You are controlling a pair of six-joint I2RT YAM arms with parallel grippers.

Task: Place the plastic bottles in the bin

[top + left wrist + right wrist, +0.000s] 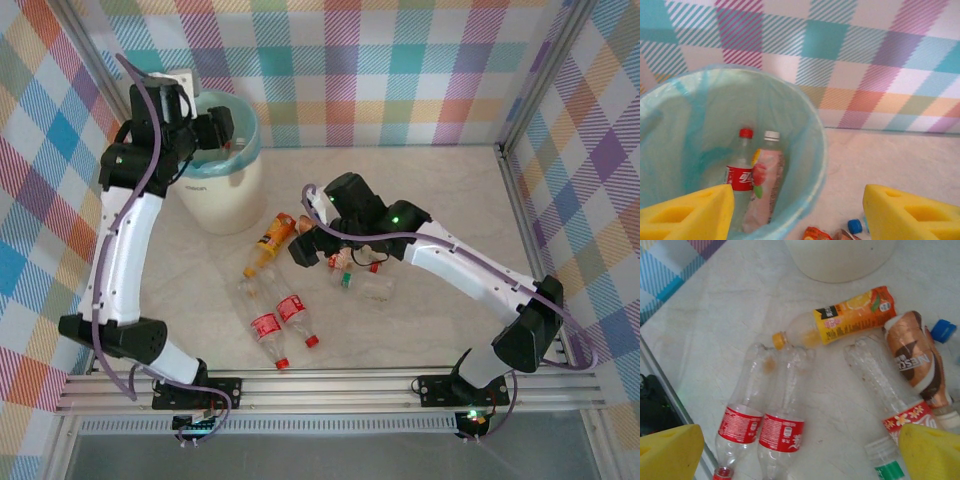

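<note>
Aluminium rail [330, 385] runs along the near edge, with both arm bases bolted to it.
- Just beyond the rail, left of centre: two clear plastic bottles with red labels [266, 325] lie flat, side by side and touching. Their red-capped ends point toward the near edge.
- Centre of the pale marble-look tabletop [450, 200]: right gripper [800, 455] hangs above the bottle cluster. Its yellow fingers are spread wide with nothing between them.
- Below its right finger: clear bottle with a red flowered label [880, 382], and a green-labelled bottle [888, 471] just nearer.
- Further right: brown coffee-label bottle [912, 355], with a blue cap [943, 331] beside it. I cannot tell whether the cap is attached.
- Just beyond the cluster: orange-labelled bottle with a yellow cap [852, 314] lies flat, close to the foot of the bin.
- Far left: round cream-white bin with a blue-green liner [215, 190]. Left gripper [799, 212] hangs over its rim, jaws apart and empty.
- Inside the bin: red-labelled bottle with a red cap [741, 170] leans against a pink-labelled bottle with a white cap [767, 185].
- Checked fabric walls [400, 60] stand behind.
</note>
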